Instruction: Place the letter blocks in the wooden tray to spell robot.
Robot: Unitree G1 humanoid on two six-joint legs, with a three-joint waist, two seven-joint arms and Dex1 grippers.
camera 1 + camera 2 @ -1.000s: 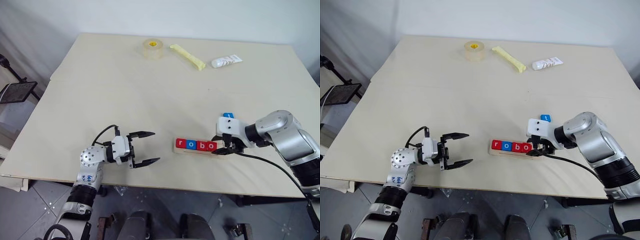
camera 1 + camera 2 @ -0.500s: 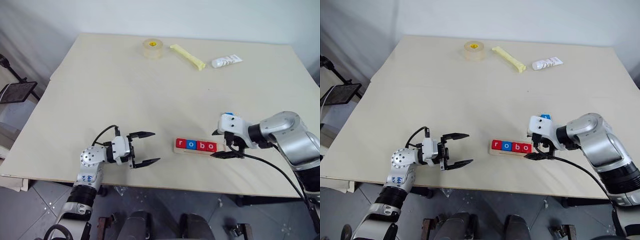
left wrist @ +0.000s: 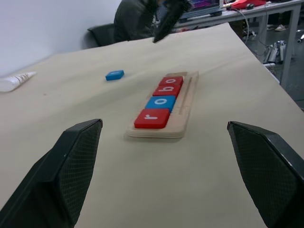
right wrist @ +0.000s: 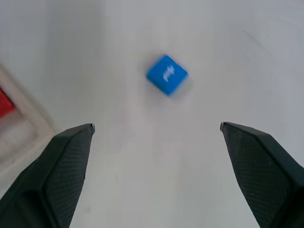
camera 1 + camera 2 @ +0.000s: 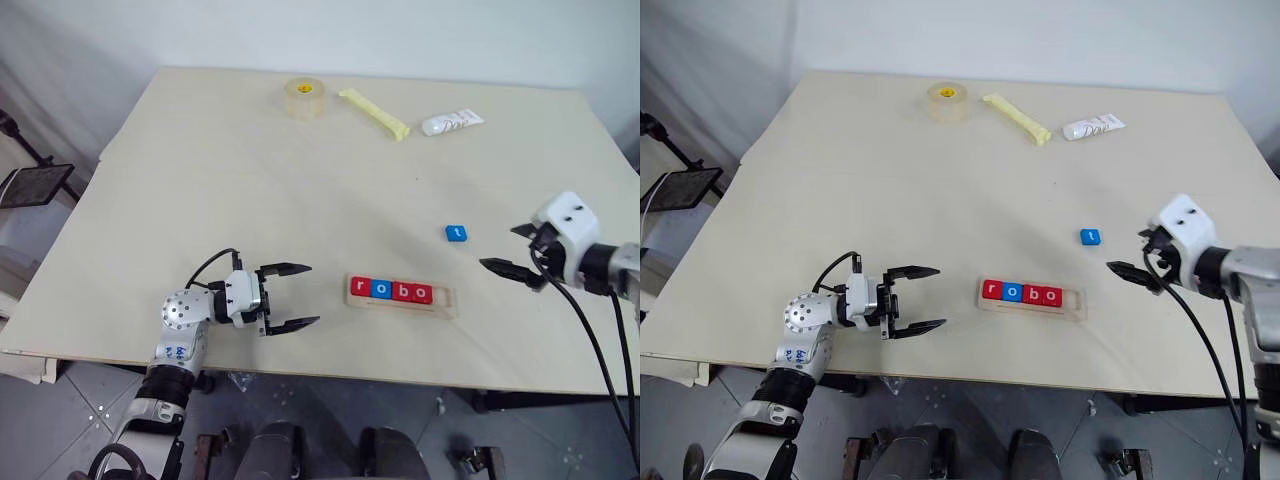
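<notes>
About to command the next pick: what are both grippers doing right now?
Left gripper: open, holding nothing.
Right gripper: open, holding nothing.

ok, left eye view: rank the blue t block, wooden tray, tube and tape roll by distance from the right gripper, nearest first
1. blue t block: on the bare table, just left of the right gripper.
2. wooden tray: near the front edge, further left, four blocks in it.
3. tube: at the far edge.
4. tape roll: far edge, furthest left.
</notes>
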